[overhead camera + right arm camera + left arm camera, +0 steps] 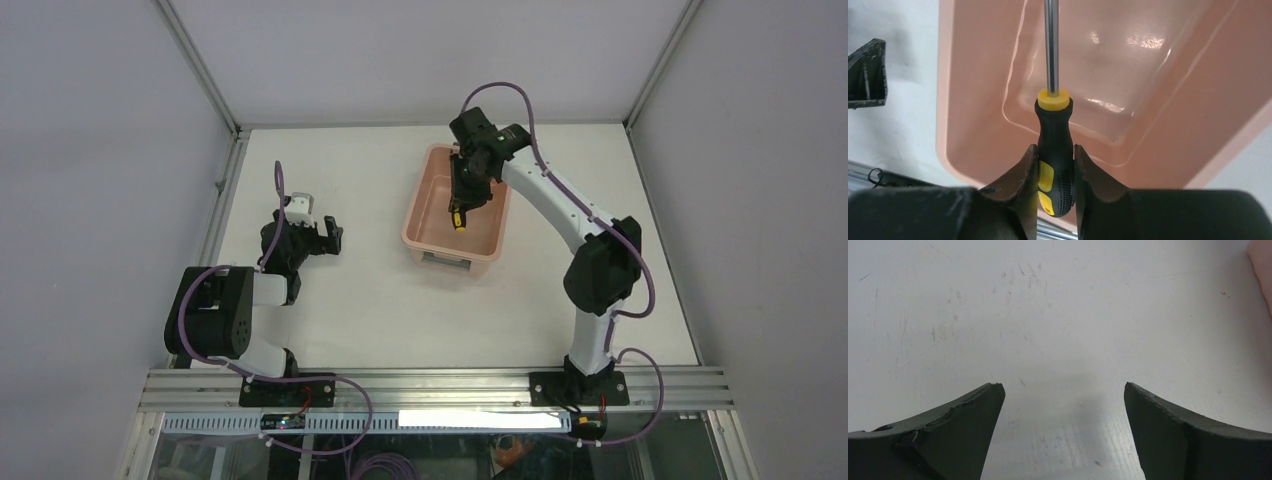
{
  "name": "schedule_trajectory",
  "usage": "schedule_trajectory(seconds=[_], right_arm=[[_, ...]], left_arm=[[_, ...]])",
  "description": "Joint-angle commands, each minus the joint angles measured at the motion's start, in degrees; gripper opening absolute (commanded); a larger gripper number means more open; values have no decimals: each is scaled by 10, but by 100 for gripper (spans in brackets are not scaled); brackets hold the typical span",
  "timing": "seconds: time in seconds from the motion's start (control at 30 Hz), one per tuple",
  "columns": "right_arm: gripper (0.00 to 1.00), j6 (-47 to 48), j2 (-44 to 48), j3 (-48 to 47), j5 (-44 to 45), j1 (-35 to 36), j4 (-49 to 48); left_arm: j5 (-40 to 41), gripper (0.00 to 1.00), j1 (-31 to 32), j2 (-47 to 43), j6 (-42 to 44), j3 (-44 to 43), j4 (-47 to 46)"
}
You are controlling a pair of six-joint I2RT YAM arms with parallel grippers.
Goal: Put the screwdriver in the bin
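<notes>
Right arm, release step.

The right gripper (1054, 149) is clamped on the small screwdriver with a black rubber handle, yellow insets, a yellow collar and a bright metal shaft (1054, 115). Both pads press against the sides of the handle and no gap shows on either side. The handle's butt sits back between the fingers. The shaft runs straight ahead of the fingertips and leaves the wrist view, so the tip is not visible.

The salmon-pink rectangular plastic bin with rounded corners (968, 100) lies directly ahead of the jaws. Its glossy floor is beyond the collar, and its walls show on either side of the fingers. The overhead view agrees: the gripper is within the bin's rim. So the screwdriver is over the bin and held, not yet lying in it.

The left gripper (1063, 390) has its fingers wide apart over the scuffed white table (1048, 315) and holds nothing.

Judgement: transport is done and only the drop is left. To do it well:
- Keep the wrist centred so the floor, not a wall, is ahead of the shaft.
- Part both fingers fully and evenly, so the rubber grip does not cling to one pad.
- Draw straight back along the finger axis.
- I can't tell how high the tip is above the floor. A lower release would mean less bounce.
</notes>
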State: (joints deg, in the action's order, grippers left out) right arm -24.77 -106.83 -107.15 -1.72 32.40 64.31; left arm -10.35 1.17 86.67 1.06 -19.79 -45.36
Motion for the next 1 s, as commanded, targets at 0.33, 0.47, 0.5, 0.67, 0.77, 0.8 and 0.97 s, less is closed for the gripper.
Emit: schedule_trajectory(seconds=[0.33,0.47,0.5,0.67,0.77,0.8,0.97], right_arm=[[3,-37,-86,107,77,22,-127],[16,-33,-110,106,64,24,-122],[20,-35,-114,105,63,24,-118],[61,-41,-93,110,75,26,-127],[73,-39,-70,106,86,25,-125],[74,-38,-61,104,89,26,-124],[77,-12,-3,75,89,27,-118]], left_arm=[[6,99,3,-7,7,-9,-30],[6,99,3,-7,7,-9,-30],[6,99,3,-7,7,-9,-30],[6,99,3,-7,7,-9,-30],[6,99,3,-7,7,-9,-30],[6,99,3,-7,7,-9,-30],[6,99,3,-7,7,-9,-30]])
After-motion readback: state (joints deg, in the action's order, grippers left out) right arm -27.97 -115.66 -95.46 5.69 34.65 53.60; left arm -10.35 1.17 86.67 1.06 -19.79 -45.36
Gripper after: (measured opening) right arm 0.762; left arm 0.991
